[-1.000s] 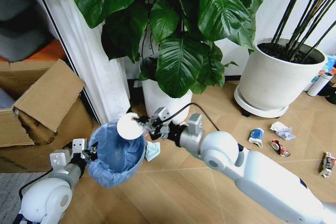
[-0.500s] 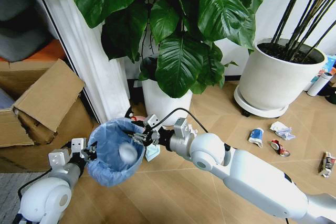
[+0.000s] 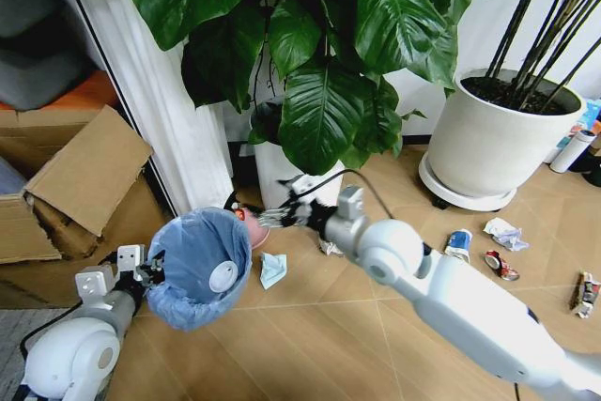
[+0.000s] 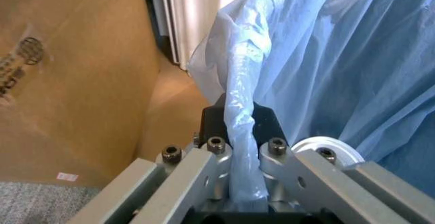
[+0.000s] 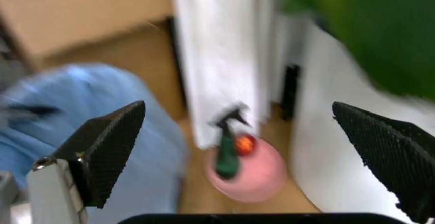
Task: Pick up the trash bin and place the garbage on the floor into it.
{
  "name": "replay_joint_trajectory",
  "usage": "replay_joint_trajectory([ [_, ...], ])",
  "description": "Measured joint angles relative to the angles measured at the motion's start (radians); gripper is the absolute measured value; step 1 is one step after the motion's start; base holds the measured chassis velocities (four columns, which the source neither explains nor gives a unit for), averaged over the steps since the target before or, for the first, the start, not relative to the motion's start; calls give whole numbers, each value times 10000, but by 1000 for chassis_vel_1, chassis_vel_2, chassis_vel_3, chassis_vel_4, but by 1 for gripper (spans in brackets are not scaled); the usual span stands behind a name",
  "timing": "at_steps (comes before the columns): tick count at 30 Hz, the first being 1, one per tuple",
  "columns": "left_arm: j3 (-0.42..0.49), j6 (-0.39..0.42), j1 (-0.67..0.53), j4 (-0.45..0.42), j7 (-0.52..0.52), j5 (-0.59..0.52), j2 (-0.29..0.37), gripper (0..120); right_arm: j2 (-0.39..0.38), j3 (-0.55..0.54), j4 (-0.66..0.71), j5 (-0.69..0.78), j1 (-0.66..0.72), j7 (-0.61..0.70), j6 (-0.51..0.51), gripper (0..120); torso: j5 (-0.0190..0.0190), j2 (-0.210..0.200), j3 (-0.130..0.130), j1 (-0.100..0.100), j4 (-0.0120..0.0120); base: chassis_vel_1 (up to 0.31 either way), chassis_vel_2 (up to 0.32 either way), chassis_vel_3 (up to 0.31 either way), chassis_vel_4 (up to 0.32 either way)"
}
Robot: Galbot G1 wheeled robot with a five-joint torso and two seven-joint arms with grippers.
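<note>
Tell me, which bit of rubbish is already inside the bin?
The small white disc, lying against the blue bag inside the trash bin. The paper wads and crushed cans lie on the floor.

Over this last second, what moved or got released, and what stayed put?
The right end effector let go of the white disc, which now lies inside the trash bin, then drew back toward the plant pot with fingers open. The left end effector stays clamped on the bin's rim, the bin tipped a little more. The can and other floor litter stayed put.
</note>
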Motion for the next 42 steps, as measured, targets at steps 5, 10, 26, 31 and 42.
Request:
replay_joint_trajectory([
  [5,-79,-24,44,-12,4,-10,3,0,-58,500,-1167,-830,-963,-306,417,100,2,0,0,0,-3,0,0,0,0],
  [10,-79,-26,58,-43,4,-20,3,0,159,478,-2127,-1369,-1254,-665,679,100,4,0,0,0,-3,0,0,0,0],
  [26,-86,-33,149,-340,-81,-115,-24,0,3669,-1621,-8019,-3844,176,-2587,2523,100,-4,-1,1,0,3,0,0,0,0],
  [31,-38,-47,172,-442,-140,-104,-32,0,4148,-1605,-8890,-4040,319,-2550,2430,100,-2,-1,1,0,0,0,0,0,0],
  [42,-16,-82,275,-636,-171,-93,-21,0,5257,-1104,-11046,-5287,718,-2851,2960,100,0,-1,1,0,-1,0,0,0,0],
])
